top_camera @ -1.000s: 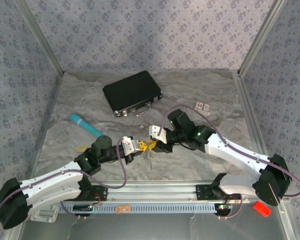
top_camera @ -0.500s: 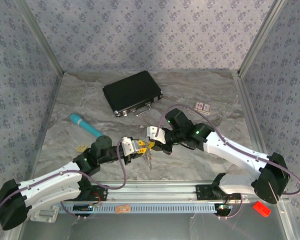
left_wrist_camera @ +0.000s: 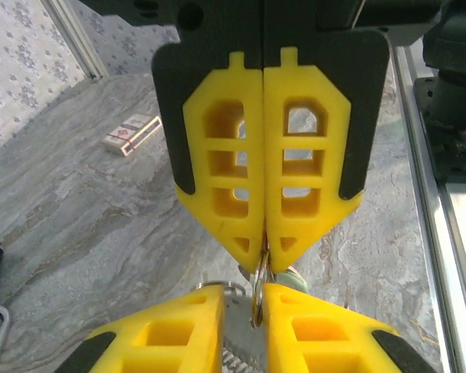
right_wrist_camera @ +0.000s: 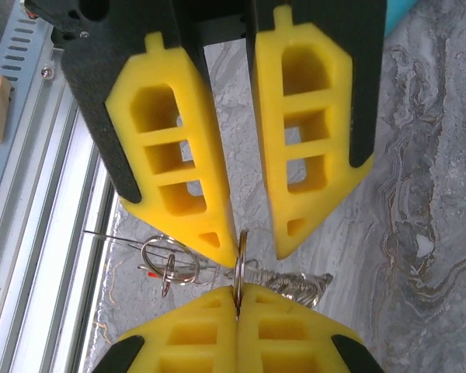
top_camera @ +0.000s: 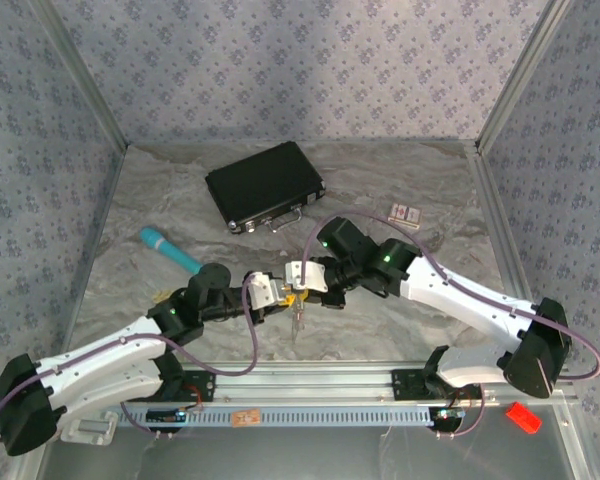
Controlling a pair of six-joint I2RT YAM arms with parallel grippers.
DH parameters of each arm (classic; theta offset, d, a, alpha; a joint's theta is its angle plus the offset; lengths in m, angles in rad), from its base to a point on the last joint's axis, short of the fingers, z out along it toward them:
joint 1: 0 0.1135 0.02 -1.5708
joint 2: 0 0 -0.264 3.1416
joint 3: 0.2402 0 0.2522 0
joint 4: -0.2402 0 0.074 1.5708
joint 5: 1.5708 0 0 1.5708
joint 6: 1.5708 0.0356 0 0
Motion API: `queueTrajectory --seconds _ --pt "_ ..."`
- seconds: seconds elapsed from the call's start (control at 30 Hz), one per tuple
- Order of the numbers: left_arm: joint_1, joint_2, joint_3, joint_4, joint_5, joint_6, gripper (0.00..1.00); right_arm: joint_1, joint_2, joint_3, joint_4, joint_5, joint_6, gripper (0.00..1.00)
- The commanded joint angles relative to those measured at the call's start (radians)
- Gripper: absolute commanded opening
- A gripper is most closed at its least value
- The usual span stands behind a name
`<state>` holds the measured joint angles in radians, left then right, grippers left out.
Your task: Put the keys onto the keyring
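Observation:
Well above the table's front middle, my two grippers meet tip to tip. The right gripper (right_wrist_camera: 237,289) is shut on the edge of the keyring (right_wrist_camera: 241,260), a small metal ring standing upright. The left gripper (left_wrist_camera: 245,294) is slightly open, with the keyring (left_wrist_camera: 257,299) in the gap, against one finger. A braided chain (right_wrist_camera: 295,284) and thin wire loops with a red bit (right_wrist_camera: 167,264) hang below. In the top view the left gripper (top_camera: 280,298) faces the right gripper (top_camera: 300,293), and the keys (top_camera: 298,322) dangle under them, too small to tell apart.
A black flat case (top_camera: 265,186) lies at the back. A teal stick (top_camera: 170,251) lies at the left, and a small card box (top_camera: 405,213) at the right rear. The aluminium rail (top_camera: 310,380) runs in front of the dangling keys.
Both grippers have stayed almost where they were. The right jaws have closed on the keyring and the left jaws have eased apart.

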<state>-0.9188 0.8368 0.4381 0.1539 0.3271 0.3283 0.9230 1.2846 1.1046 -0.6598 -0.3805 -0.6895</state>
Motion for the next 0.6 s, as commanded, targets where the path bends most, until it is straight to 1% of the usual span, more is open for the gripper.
queueTrajectory --seconds 0.0,0.13,0.17,0.2,0.27,0.3,0.33,0.43,0.57 --pt "-0.006 0.001 0.032 -0.014 0.020 0.021 0.14 0.011 0.002 0.037 -0.011 -0.004 -0.011 0.00" --pt "-0.005 0.002 0.034 -0.017 0.026 0.029 0.00 0.010 -0.008 0.025 0.003 -0.013 0.007 0.00" --pt "-0.006 -0.001 0.032 -0.014 0.026 0.029 0.00 0.005 -0.018 0.013 0.021 -0.013 0.017 0.00" --pt "-0.005 -0.004 0.028 -0.008 0.026 0.028 0.00 -0.003 -0.038 -0.010 0.051 -0.019 0.036 0.04" --pt "-0.006 -0.014 0.008 0.032 0.028 0.013 0.00 -0.032 -0.079 -0.068 0.127 -0.049 0.076 0.20" --pt "-0.006 -0.019 -0.009 0.072 0.029 -0.004 0.00 -0.050 -0.099 -0.100 0.167 -0.074 0.102 0.25" --pt "-0.005 -0.023 -0.030 0.118 0.031 -0.023 0.00 -0.064 -0.115 -0.128 0.201 -0.100 0.125 0.27" --pt "-0.005 -0.025 -0.071 0.217 0.040 -0.070 0.00 -0.079 -0.132 -0.180 0.260 -0.127 0.169 0.31" --pt "-0.005 -0.024 -0.103 0.288 0.041 -0.096 0.00 -0.082 -0.133 -0.212 0.310 -0.144 0.197 0.32"
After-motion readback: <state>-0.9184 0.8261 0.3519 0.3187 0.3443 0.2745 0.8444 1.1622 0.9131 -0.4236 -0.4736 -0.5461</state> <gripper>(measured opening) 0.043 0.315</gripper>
